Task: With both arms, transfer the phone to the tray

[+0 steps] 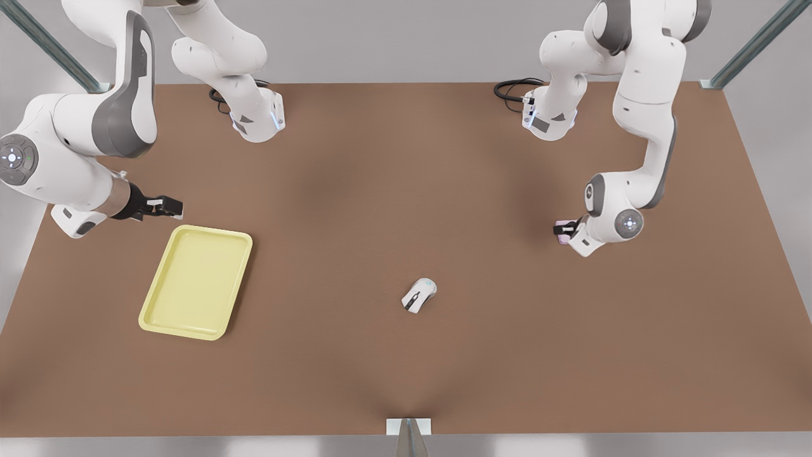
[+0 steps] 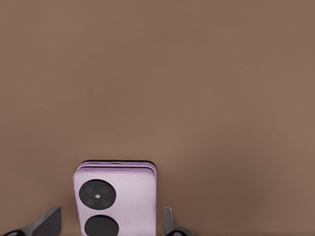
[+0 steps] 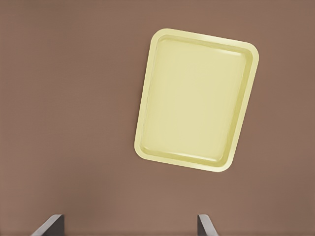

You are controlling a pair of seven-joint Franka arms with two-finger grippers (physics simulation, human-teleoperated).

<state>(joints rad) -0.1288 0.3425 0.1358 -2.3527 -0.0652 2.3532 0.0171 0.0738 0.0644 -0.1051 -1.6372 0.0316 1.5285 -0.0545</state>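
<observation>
While brown, a bare table (image 1: 406, 190) under grey walls.

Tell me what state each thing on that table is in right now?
Phone: flat on the table, camera circles up, between the left gripper's open fingers, not yet gripped.
Tray: flat on the table, nothing in it.
Mouse: lying alone mid-table, untouched.
Left gripper: low at the phone, open.
Right gripper: open, holding nothing, hovering by the tray's far end.
</observation>
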